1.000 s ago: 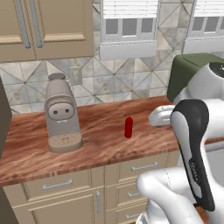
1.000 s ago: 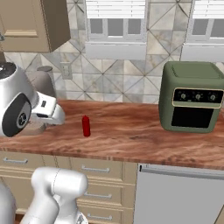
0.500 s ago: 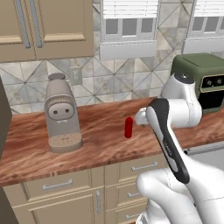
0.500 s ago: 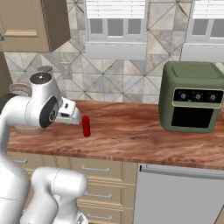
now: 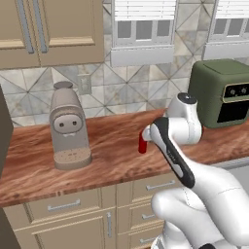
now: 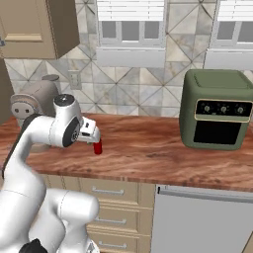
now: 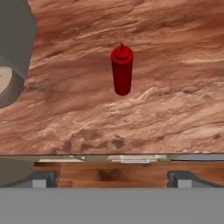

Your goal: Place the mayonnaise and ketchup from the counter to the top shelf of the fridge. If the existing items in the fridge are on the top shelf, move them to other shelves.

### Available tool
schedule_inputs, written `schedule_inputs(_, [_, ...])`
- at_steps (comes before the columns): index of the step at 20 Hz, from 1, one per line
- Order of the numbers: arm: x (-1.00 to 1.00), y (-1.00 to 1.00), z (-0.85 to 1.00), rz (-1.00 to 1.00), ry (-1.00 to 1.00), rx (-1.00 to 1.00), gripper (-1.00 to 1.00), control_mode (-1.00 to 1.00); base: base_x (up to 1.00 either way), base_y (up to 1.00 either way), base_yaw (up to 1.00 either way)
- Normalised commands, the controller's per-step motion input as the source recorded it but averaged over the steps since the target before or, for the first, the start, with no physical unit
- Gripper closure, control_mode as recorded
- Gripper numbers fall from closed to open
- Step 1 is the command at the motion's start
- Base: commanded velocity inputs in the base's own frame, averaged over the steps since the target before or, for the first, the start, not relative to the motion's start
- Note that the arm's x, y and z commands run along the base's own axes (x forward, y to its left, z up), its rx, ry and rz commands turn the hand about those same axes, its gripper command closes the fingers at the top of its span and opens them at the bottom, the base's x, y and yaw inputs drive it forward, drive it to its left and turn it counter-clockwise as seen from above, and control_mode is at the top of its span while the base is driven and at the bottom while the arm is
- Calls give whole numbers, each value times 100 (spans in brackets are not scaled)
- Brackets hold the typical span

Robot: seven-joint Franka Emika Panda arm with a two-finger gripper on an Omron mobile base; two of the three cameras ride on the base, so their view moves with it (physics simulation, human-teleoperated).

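The ketchup [image 7: 121, 72], a slim all-red bottle, stands upright on the reddish-brown wood counter [image 7: 175, 65]. In the base views the ketchup [image 5: 142, 145] [image 6: 98, 147] sits mid-counter, partly covered by my hand. My gripper [image 5: 145, 135] [image 6: 94, 139] hovers higher than the bottle and still short of it, not touching it. In the hand view my gripper [image 7: 111, 177] is open, its fingertips [image 7: 43, 178] set wide apart with nothing between them. The bottle lies ahead of them, centred. The mayonnaise, the fridge with its top shelf, and the existing items are out of view.
A grey-beige coffee machine [image 5: 68, 131] [image 6: 29, 106] [image 7: 11, 52] stands on the counter left of the bottle. A dark green toaster oven [image 5: 221, 92] [image 6: 215, 116] sits at the right. Beige drawers [image 5: 73, 206] run under the counter [image 6: 158, 153]. A dark tall panel [image 5: 5, 146] borders the far left.
My arm has reached forward over the counter and brought the hand closer to the ketchup, still short of it. The jaws stayed open. The bottle has not moved.
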Motion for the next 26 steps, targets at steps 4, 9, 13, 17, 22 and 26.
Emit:
schedule_inputs(4, [38,0,-48,0,0,0,-100,-100,0,0,0])
schedule_inputs(9, [42,0,-32,-1,-6,-3,-100,-100,0,0,0])
schedule_inputs(13, [42,0,-23,-1,-3,-1,-100,-100,0,0,0])
schedule_inputs(17, [36,0,-20,0,0,0,-100,-100,0,0,0])
schedule_inputs(22, [28,0,-11,0,0,0,-100,-100,0,0,0])
schedule_inputs(26, [29,0,-12,0,-1,0,-100,-100,0,0,0])
